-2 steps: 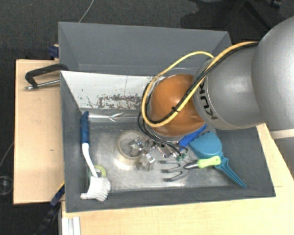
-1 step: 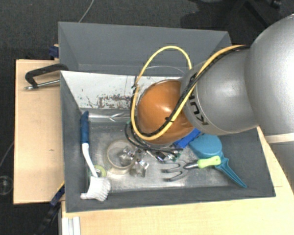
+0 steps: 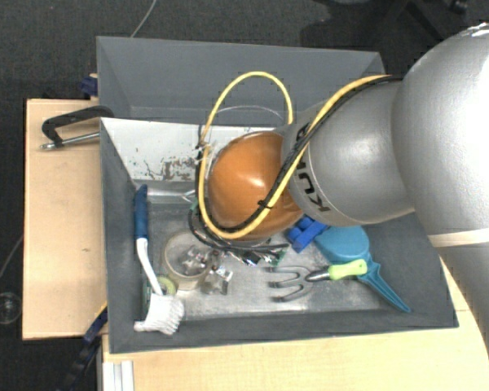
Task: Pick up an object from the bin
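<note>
Over the bin [image 3: 121,243], my claw [image 3: 218,251] hangs beneath its orange cover [image 3: 244,182], just beside a clear ring [image 3: 183,259] left of centre. I cannot tell if it is wide or narrow. Risk: descending blind, it may shove the ring away or snag the fork [image 3: 297,282]. Counted: one ring, one fork, one brush [image 3: 147,259], one blue block [image 3: 306,235], one teal disc [image 3: 344,243].

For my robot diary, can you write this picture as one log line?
hand: low over bin middle | nearest: clear round thing | left: blue-handled white brush | right: small green-handled fork | held: cannot tell
</note>
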Robot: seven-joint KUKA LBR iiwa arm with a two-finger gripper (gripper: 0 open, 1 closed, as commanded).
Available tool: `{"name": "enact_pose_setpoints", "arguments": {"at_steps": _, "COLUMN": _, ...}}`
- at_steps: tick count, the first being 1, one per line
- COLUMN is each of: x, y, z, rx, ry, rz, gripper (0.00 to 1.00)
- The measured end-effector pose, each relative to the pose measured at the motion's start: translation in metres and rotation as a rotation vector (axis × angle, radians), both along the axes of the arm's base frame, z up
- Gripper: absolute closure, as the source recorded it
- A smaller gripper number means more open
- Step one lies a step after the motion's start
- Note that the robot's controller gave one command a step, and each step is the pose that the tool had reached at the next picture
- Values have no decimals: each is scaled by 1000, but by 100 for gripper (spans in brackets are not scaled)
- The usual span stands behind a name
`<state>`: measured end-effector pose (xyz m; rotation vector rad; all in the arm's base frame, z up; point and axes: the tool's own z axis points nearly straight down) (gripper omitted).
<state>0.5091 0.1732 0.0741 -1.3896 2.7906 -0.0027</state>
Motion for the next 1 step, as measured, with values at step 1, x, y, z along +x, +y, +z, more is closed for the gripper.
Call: {"name": "enact_pose_setpoints", "arguments": {"at_steps": 1, "x": 29, "y": 17, "z": 1, "rx": -11, "ry": 2, "rz": 191, "gripper": 100}}
